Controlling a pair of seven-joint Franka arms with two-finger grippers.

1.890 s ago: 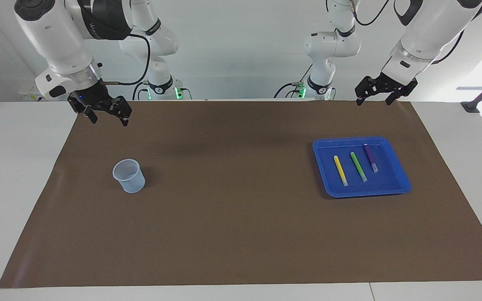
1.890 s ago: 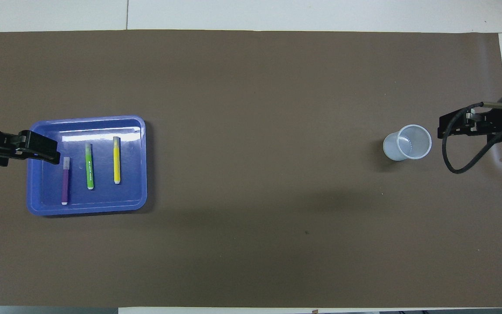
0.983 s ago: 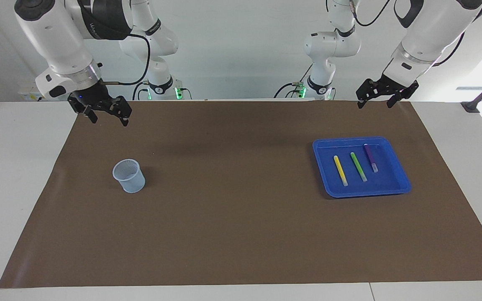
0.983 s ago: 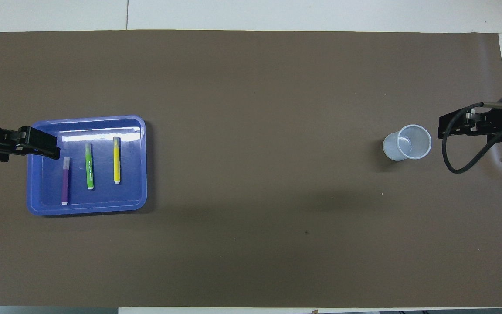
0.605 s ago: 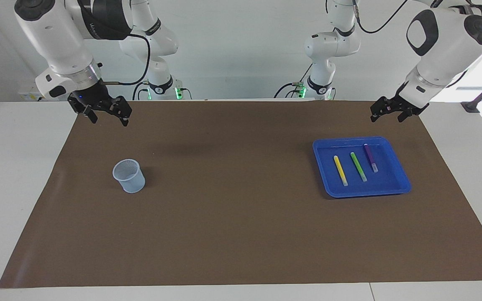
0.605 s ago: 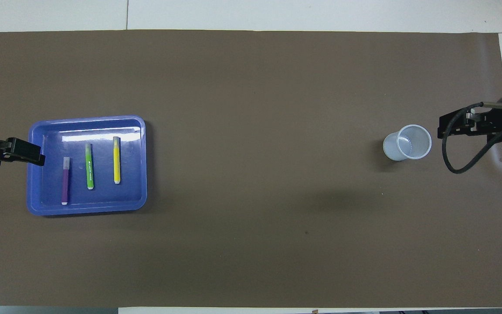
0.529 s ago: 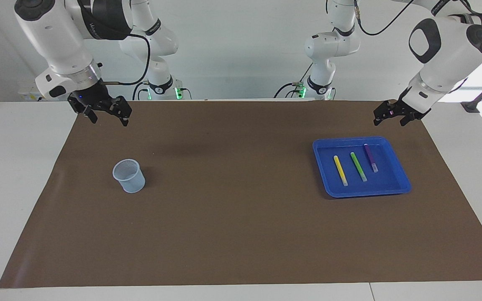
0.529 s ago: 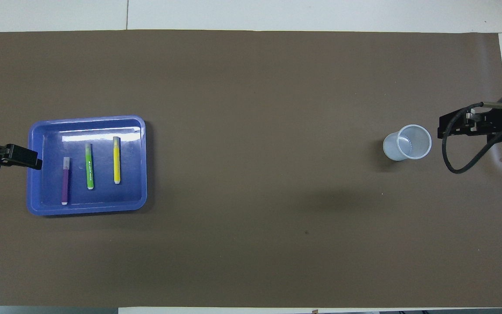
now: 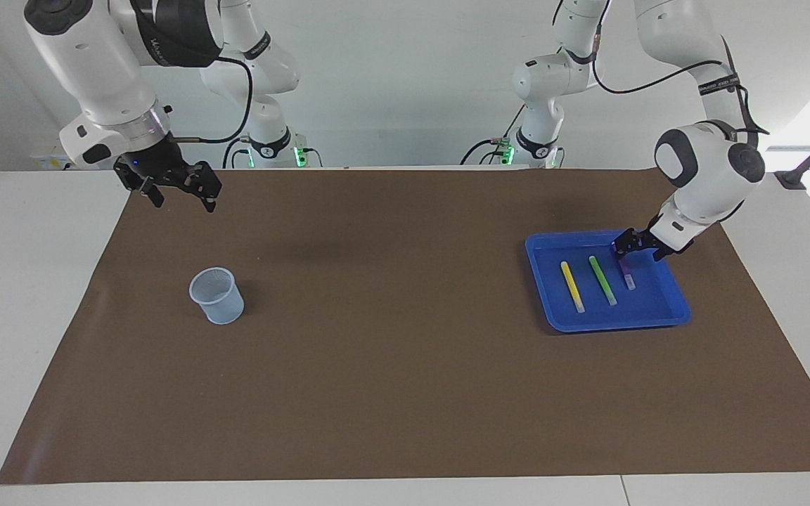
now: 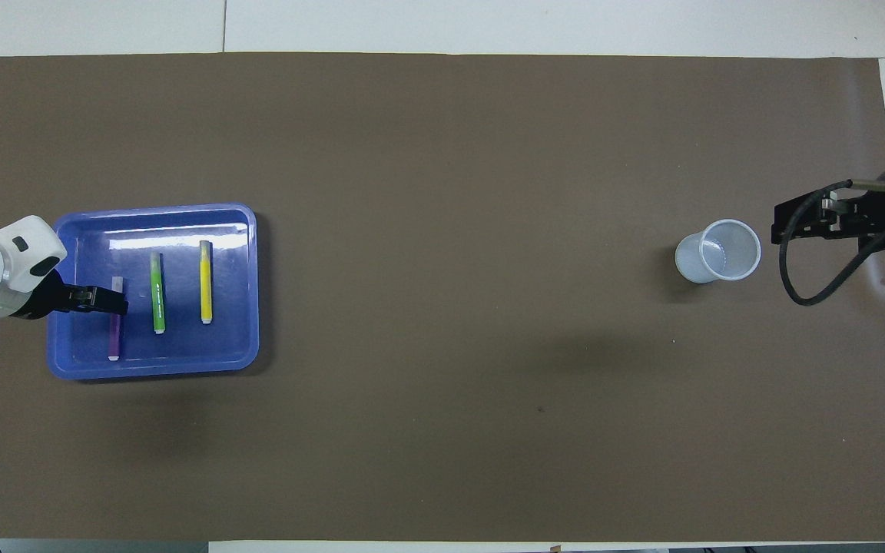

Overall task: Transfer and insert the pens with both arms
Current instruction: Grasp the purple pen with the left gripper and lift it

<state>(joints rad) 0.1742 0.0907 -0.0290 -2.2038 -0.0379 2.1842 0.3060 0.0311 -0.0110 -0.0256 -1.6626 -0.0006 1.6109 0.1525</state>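
Observation:
Three pens lie side by side in a blue tray: yellow, green and purple, pale ends pointing away from the robots. My left gripper is open and low in the tray over the purple pen, hiding the pen's end nearer the robots. In the overhead view it crosses the purple pen, beside the green and yellow pens. My right gripper is open and empty, waiting in the air over the mat's corner near a clear cup.
The cup stands upright at the right arm's end of the brown mat, with the right gripper and its cable loop beside it. A thin black stand rises off the mat at the left arm's end.
The left arm has swung down from over the mat's edge into the tray, its gripper now low over the purple pen. The right arm, the cup and the pens have not moved.

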